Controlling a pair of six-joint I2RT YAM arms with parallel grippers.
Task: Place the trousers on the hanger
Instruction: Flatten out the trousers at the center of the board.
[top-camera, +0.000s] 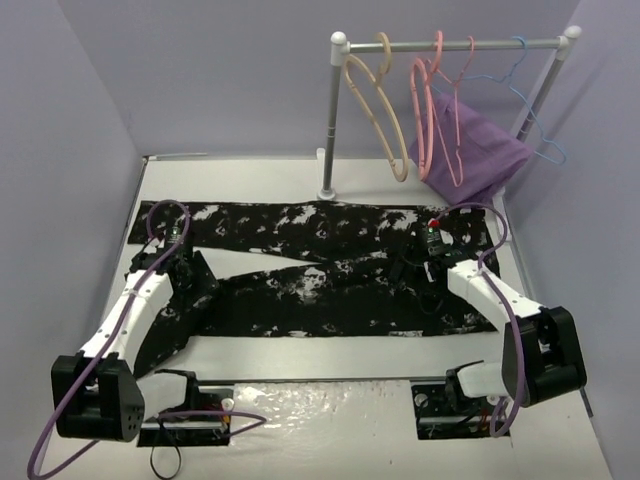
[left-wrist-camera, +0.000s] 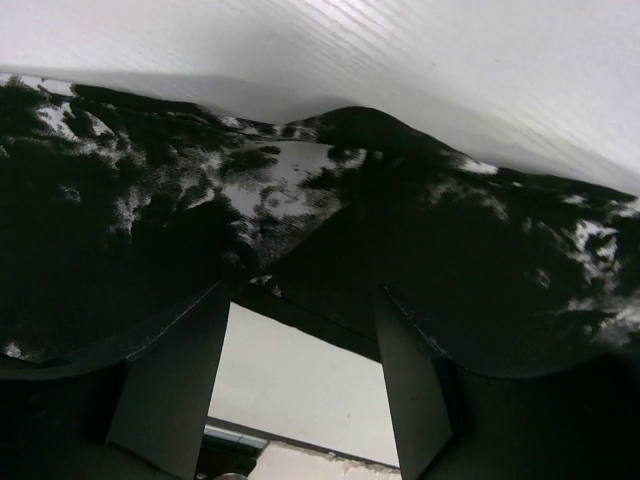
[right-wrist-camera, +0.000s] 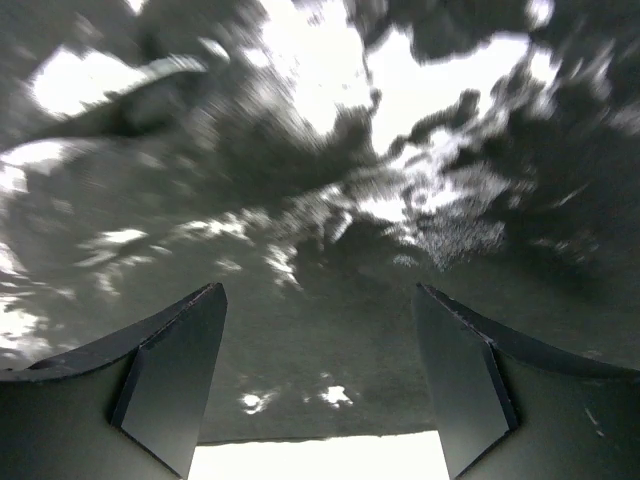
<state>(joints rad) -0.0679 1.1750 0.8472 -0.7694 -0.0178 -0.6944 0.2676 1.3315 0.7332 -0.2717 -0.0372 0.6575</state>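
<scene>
L gripper (left-wrist-camera: 302, 292) over trousers (top-camera: 320, 225), white table (top-camera: 230, 175).

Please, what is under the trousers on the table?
Only the white table shows around the trousers, which lie spread out on it. Whatever might lie beneath the fabric is covered, so it cannot be seen.
</scene>
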